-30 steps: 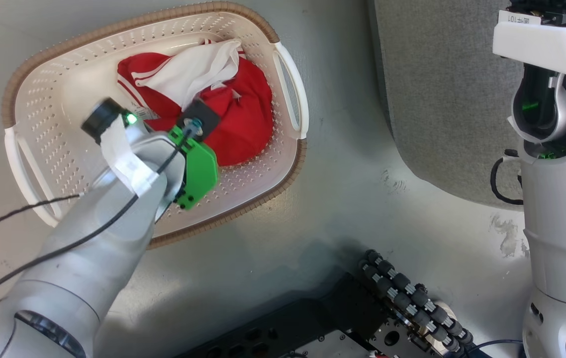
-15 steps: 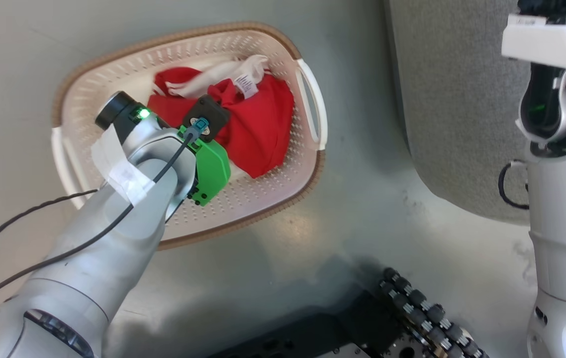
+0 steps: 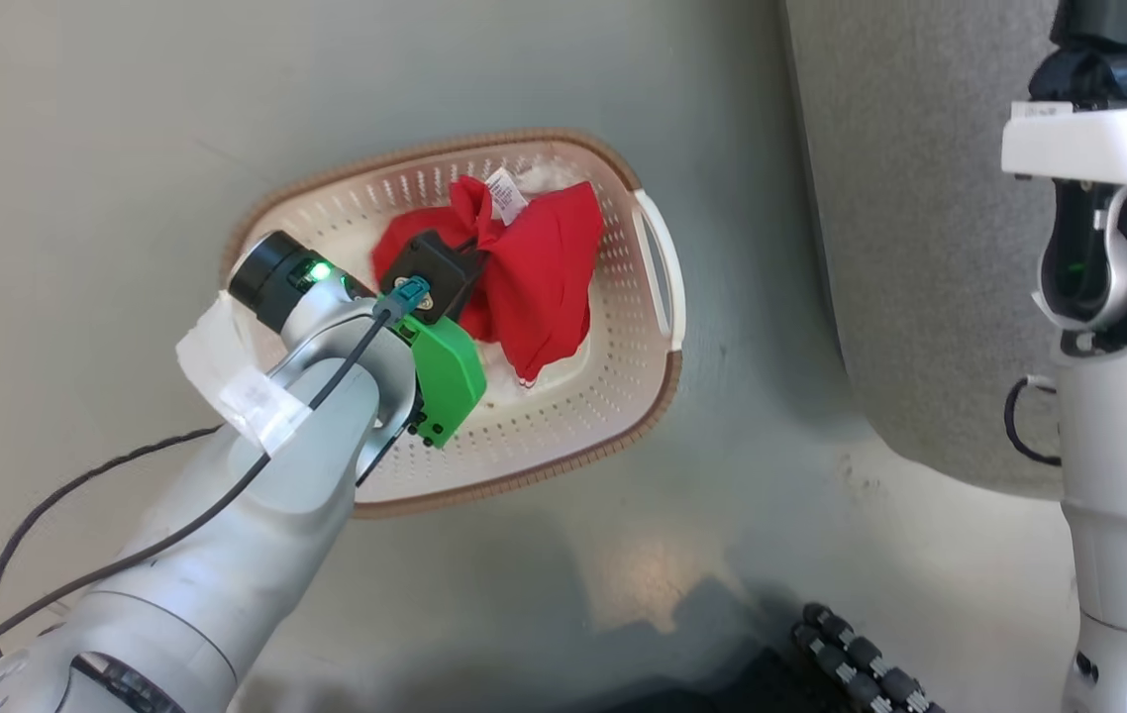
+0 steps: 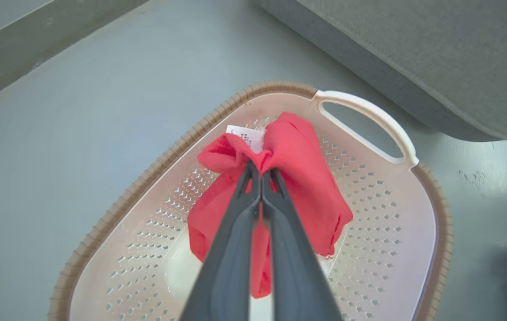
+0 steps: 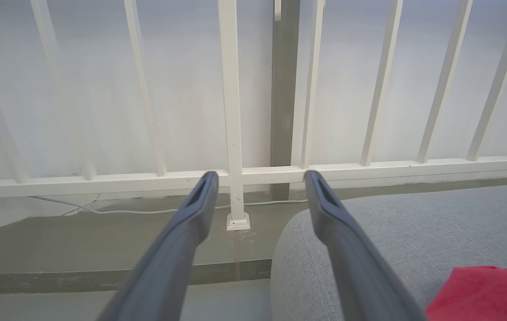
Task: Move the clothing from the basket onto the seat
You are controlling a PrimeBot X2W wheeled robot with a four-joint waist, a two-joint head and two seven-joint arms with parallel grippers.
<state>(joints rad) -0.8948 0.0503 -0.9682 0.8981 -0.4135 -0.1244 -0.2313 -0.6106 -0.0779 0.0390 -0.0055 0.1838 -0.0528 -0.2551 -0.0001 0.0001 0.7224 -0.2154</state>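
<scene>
The left end effector (image 4: 261, 173) is pinched shut on the red garment (image 4: 300, 187). A moment ago the garment lay low in the laundry basket (image 4: 382, 232) in a flat heap. Now it is pulled up into a bunch and hangs down from the closed tips, with its lowest folds just over the basket floor. So I think the lift has begun, and the carry to the grey seat (image 4: 414, 53), far past the tips, comes next. The garment looks soft and floppy, with a white tag (image 4: 247, 136) right by the tips. The right end effector (image 5: 260, 178) is spread wide and holds nothing. Another red cloth (image 5: 480, 290) lies on the seat beside it.
</scene>
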